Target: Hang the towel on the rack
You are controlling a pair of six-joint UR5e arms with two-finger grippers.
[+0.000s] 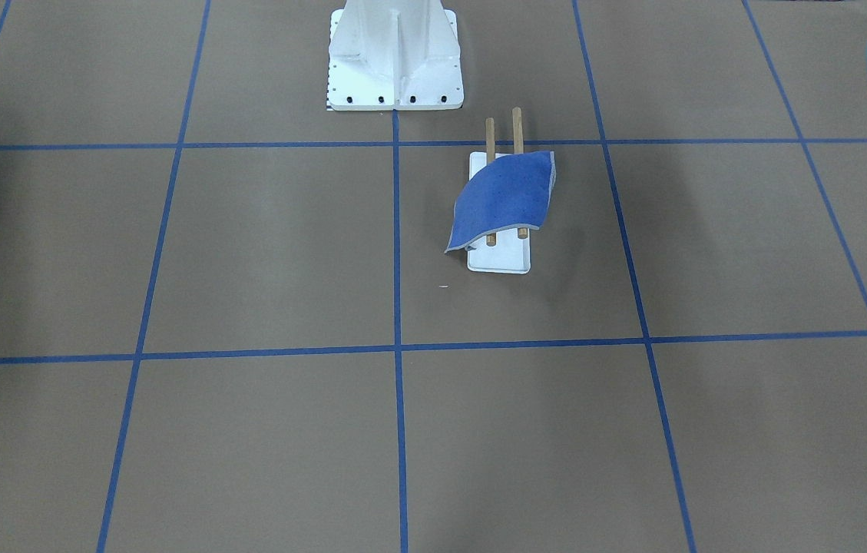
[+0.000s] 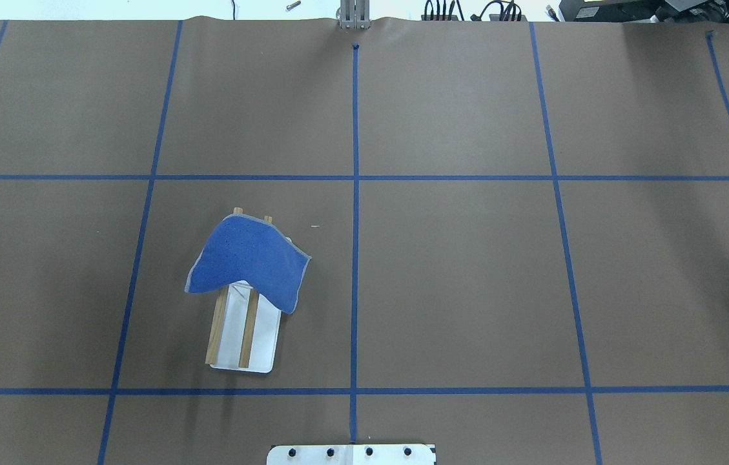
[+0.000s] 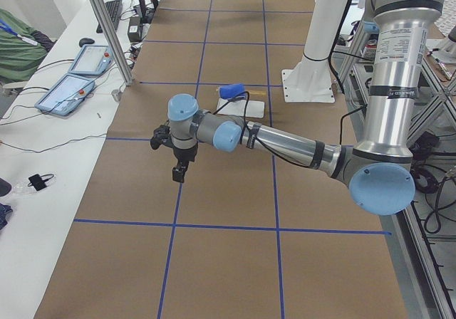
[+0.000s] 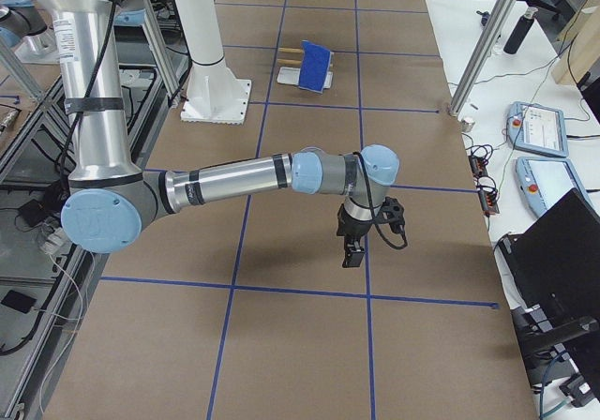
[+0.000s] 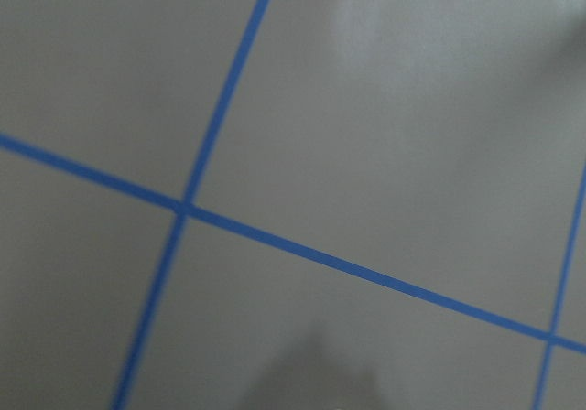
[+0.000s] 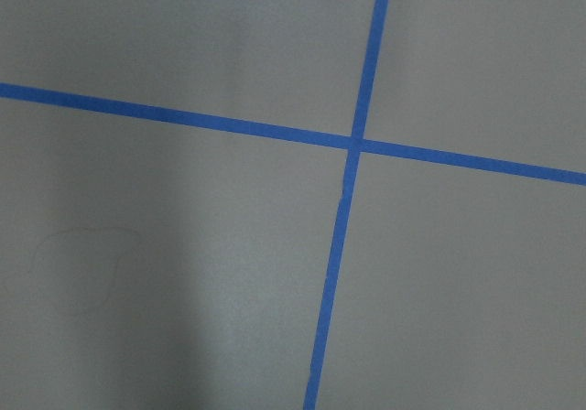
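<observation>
The royal-blue towel [image 1: 506, 196] lies draped across the two brown rods [image 1: 516, 123] of the rack, above its white base [image 1: 501, 263]. One corner droops past the base's side. In the overhead view the towel [image 2: 248, 265] covers the rods' far half and the base [image 2: 265, 342] shows nearer the robot. My left gripper [image 3: 178, 173] hangs over bare table far from the rack, and I cannot tell whether it is open. My right gripper [image 4: 353, 251] hangs over the table at the opposite end, and I cannot tell its state. Both wrist views show only table.
The white bolted pedestal [image 1: 395, 61] stands just behind the rack toward the robot. Blue tape lines grid the brown table [image 2: 467, 258]. Teach pendants [image 4: 536, 125] and cables lie on the side bench past the table's far edge.
</observation>
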